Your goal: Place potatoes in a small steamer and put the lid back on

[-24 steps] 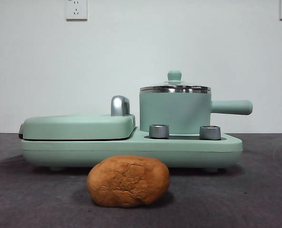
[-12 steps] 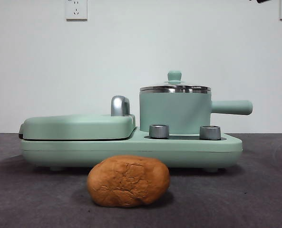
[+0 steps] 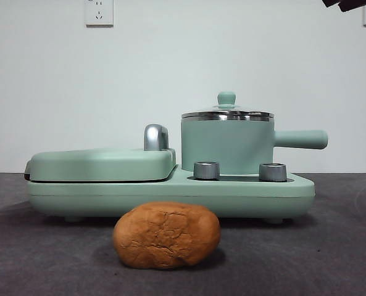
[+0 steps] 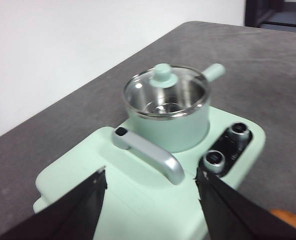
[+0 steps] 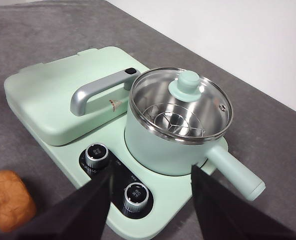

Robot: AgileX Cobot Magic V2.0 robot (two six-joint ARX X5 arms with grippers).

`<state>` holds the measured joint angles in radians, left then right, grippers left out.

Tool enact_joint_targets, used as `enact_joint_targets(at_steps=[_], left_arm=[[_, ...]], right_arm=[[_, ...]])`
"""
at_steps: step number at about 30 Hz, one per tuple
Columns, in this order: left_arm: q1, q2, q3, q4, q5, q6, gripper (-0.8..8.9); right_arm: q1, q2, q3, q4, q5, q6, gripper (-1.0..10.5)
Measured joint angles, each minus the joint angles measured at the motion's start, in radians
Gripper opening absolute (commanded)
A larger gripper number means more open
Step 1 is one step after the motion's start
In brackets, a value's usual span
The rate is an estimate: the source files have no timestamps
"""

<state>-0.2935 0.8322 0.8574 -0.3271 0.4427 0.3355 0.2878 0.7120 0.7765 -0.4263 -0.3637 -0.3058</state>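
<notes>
Front view: nothing of the task was done yet. One potato (image 3: 166, 235) lay on the dark tabletop (image 3: 331, 246), just in front of the mint-green cooker base (image 3: 244, 192) and apart from it. One small steamer (image 3: 227, 146) stood on the base behind two steel dials (image 3: 207, 170), its side handle pointing away from the grill cover (image 3: 102, 164). One lid (image 3: 227, 113) sat on the steamer's rim, knob up. A black tip of an arm showed at a top corner; which arm it was could not be told from here.

Left wrist view: the left tool (image 4: 150, 187) hung above the grill cover (image 4: 123, 200), jaws spread wide, nothing between them. The lid (image 4: 163, 80) was on the steamer (image 4: 173, 127). An orange edge of the potato (image 4: 286, 220) showed beside one jaw, not touched. One chrome handle (image 4: 150, 155) lay across the cover.

Right wrist view: the right tool (image 5: 150, 192) hovered over the dials (image 5: 96, 155), jaws wide apart and empty, high above the steamer (image 5: 157, 145). Through the glass lid (image 5: 190, 85) one steel rack was visible inside; no food in the pot. The potato (image 5: 8, 200) sat on the tabletop (image 5: 48, 25), near the cooker.

Judged left to do: lift the lid off, put the potato in, set the lid back. All three steps remained.
</notes>
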Motion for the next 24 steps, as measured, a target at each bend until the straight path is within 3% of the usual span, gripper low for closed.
enact_joint_targets(at_steps=[11,24], left_arm=[[-0.106,0.278,0.006,0.367,-0.043,-0.150,2.80],[-0.216,0.683,0.258,0.417,-0.052,-0.165,2.82]], right_arm=[[0.000,0.000,0.000,0.000,0.000,0.022,2.5],[0.000,0.000,0.000,0.004,0.000,0.023,2.5]])
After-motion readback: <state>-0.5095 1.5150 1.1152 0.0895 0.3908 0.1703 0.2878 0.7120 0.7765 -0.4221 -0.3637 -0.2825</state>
